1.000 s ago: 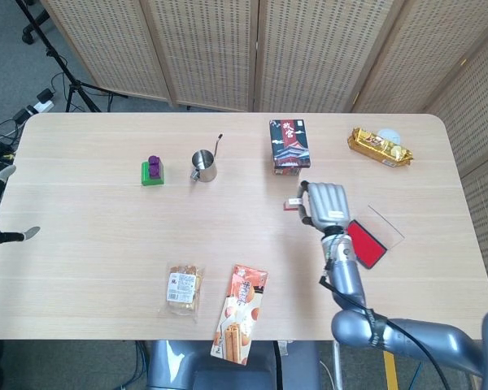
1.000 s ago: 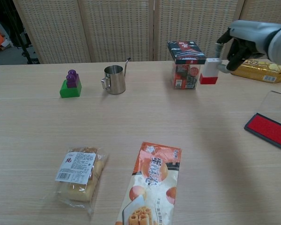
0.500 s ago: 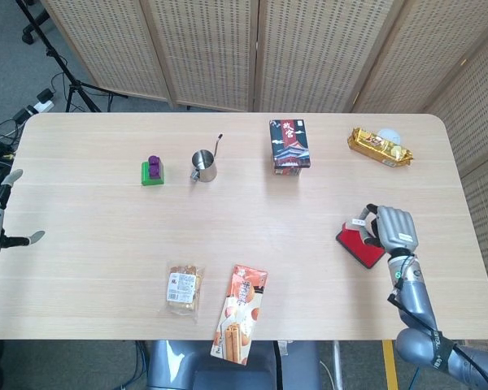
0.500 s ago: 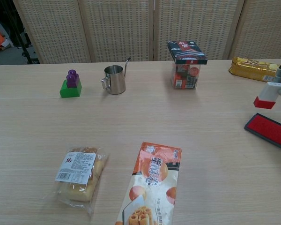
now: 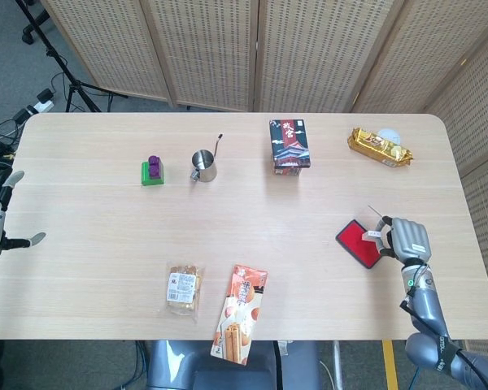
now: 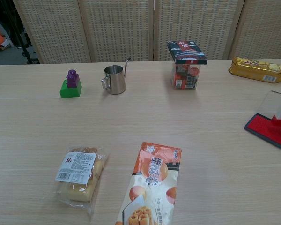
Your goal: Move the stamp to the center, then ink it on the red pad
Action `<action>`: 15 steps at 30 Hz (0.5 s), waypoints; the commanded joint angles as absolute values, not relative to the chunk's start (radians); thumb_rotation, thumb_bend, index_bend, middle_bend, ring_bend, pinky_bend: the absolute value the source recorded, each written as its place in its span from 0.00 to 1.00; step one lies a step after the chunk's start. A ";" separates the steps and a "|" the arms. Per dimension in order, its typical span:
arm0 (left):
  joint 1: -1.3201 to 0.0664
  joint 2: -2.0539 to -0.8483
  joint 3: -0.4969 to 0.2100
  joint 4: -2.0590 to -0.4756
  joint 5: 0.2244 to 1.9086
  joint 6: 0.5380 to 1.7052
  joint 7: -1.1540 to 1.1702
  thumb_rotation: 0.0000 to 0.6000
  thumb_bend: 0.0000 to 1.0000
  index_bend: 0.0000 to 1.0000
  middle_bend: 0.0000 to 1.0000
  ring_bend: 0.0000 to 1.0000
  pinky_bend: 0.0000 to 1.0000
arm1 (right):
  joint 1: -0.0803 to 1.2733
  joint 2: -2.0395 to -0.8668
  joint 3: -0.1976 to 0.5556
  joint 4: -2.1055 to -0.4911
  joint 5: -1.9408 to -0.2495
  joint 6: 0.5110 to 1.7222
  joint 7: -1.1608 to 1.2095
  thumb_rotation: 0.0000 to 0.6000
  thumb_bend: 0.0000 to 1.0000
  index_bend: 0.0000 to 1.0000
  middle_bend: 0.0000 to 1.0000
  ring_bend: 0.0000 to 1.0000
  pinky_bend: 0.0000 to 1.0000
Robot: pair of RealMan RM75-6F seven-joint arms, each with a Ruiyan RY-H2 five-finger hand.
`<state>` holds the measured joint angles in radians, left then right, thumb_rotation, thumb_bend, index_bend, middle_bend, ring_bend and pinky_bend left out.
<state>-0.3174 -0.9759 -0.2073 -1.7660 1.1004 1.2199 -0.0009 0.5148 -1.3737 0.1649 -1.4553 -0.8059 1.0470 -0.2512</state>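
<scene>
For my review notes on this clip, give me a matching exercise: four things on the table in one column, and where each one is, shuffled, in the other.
Things:
1. stamp
2. steel cup
3. gold snack pack
4. green and purple block

Places:
A. far right corner of the table
B. furthest left of the far row
C. on the red pad, held by the right hand
D. just right of the block

Pairs: 1-C, 2-D, 3-A, 4-B
</scene>
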 commanded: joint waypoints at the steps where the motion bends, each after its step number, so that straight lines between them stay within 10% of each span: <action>1: -0.318 -0.977 -0.208 -1.766 1.098 1.219 0.001 1.00 0.00 0.00 0.00 0.00 0.00 | 0.509 -1.384 0.167 -1.442 -0.819 1.040 -0.238 1.00 0.54 0.57 0.91 0.97 1.00; 15: -0.318 -0.981 -0.207 -1.767 1.096 1.220 0.010 1.00 0.00 0.00 0.00 0.00 0.00 | 0.505 -1.424 0.172 -1.396 -0.837 1.020 -0.235 1.00 0.54 0.58 0.91 0.97 1.00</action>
